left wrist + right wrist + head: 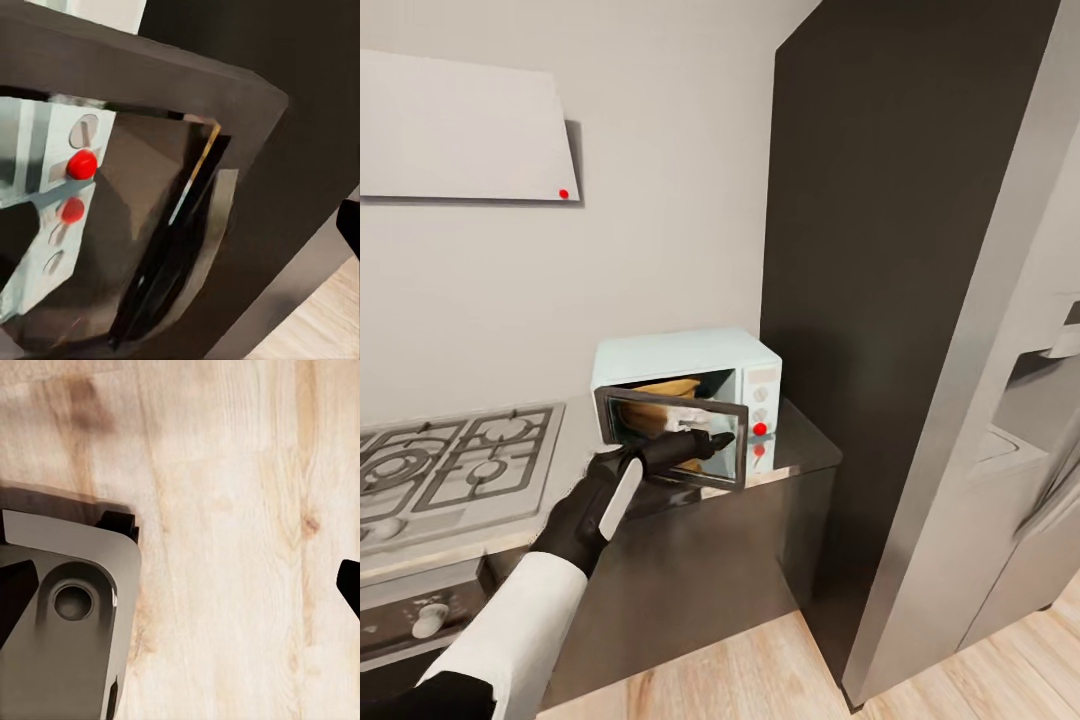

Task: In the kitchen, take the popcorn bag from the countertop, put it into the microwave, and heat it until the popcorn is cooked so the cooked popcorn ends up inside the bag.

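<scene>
The popcorn bag (665, 388) already sits inside the microwave (690, 358), its tan rim visible above the top edge of the half-open door (672, 437). The microwave stands on the steel bench (800, 445), between the gas hob (455, 465) and a tall dark cabinet (900, 250). The left end effector (722, 438) reaches across the outer face of the door, its dark fingers standing wide apart and pointing toward the white control panel (761, 410) with its red knob; whether they touch the door cannot be told. The left wrist view looks closely along the door's edge at the panel and a red knob (82, 164). The step in hand appears to be shutting the door, the loading being done. The next move would call for pushing the door flush against the microwave body, then working the controls to start heating. The right wrist view looks down on the wooden floor (240, 540) and part of the robot's base (67, 630); there the right end effector's fingertips stand far apart at the frame's edges, holding nothing.
</scene>
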Tool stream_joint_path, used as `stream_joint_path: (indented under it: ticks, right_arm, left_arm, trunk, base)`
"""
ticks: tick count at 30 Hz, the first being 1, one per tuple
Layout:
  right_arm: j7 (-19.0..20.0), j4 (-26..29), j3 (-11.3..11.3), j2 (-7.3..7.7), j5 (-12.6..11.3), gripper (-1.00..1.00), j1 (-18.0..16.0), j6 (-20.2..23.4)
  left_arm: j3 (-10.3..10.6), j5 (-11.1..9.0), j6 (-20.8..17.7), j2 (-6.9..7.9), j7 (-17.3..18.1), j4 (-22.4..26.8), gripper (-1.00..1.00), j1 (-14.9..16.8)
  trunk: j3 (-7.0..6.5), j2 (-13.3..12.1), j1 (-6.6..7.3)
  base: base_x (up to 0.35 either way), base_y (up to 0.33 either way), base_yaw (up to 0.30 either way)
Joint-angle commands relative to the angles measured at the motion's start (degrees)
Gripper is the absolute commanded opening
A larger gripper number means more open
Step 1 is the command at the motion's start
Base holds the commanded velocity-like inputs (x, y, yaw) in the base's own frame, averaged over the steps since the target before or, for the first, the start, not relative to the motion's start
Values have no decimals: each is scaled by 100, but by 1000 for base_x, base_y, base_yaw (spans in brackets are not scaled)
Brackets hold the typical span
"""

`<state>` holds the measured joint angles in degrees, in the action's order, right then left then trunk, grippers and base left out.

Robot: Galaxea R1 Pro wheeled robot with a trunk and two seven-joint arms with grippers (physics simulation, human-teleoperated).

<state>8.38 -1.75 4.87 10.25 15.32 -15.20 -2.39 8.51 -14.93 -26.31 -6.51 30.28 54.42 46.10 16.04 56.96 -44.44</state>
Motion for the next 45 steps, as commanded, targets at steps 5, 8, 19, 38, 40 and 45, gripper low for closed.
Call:
stream_joint_path:
  ticks: [5,8,19,38,40,45]
  right_arm:
    - [14,-18,49,3,50,100,-9,-23]
    - [14,-18,49,6,50,100,-9,-18]
    - [6,-18,49,3,41,100,-9,-17]
    - [14,-18,49,3,50,100,-9,-18]
    - [14,-18,49,3,50,100,-9,-19]
    - [14,-18,49,3,50,100,-9,-23]
  left_arm:
    - [1111,101,-41,-225,-1675,70,100,4]
    - [1207,107,-46,-318,-2143,98,100,4]
    - [1231,98,-41,-343,-2988,106,100,4]
    - [1233,86,-33,-349,-2952,51,100,7]
    - [1233,86,-32,-349,-2950,54,100,5]
    - [1232,86,-32,-349,-2949,59,100,4]
  trunk:
    - [7,5,-1]
    - [7,5,-1]
    - [7,5,-1]
    - [7,5,-1]
    - [7,5,-1]
    - [7,5,-1]
  base:
    - [0,0,0]
    - [0,0,0]
    - [0,0,0]
    - [189,0,0]
    - [225,0,0]
    - [174,0,0]
